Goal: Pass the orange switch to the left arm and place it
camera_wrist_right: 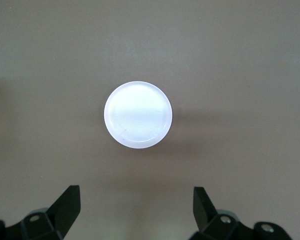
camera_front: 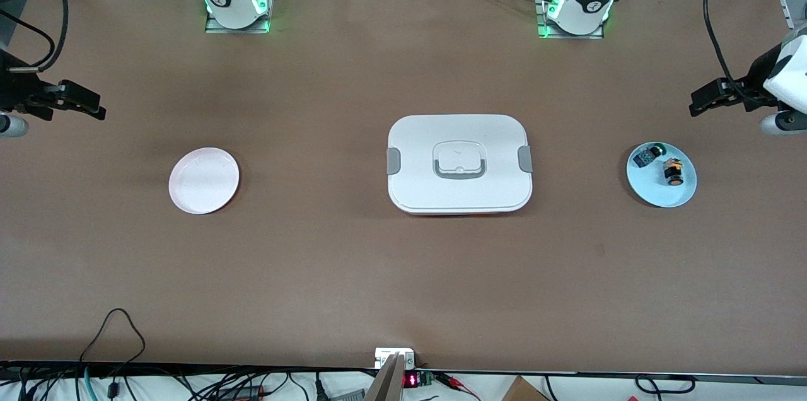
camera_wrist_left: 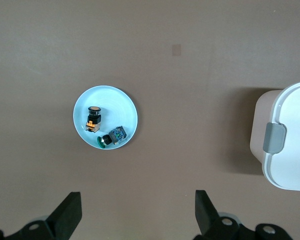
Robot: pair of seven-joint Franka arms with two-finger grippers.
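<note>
Orange switch (camera_wrist_left: 93, 120) on blue plate (camera_wrist_left: 121, 107), left pincer (camera_wrist_left: 137, 216) above, wide, empty

The box (camera_front: 459, 163) stands mid-surface (camera_front: 403, 275), the one tall obstacle between the blue plate (camera_front: 684, 196) toward the left arm's end and the white plate (camera_front: 203, 181) toward the right arm's end. Bare surface lies around it, both nearer the front camera and toward the bases.

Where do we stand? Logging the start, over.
Left gripper open, up over the table by the blue plate. Right gripper open, near the white plate. Orange switch on blue plate, untouched. Box sits between plates.
</note>
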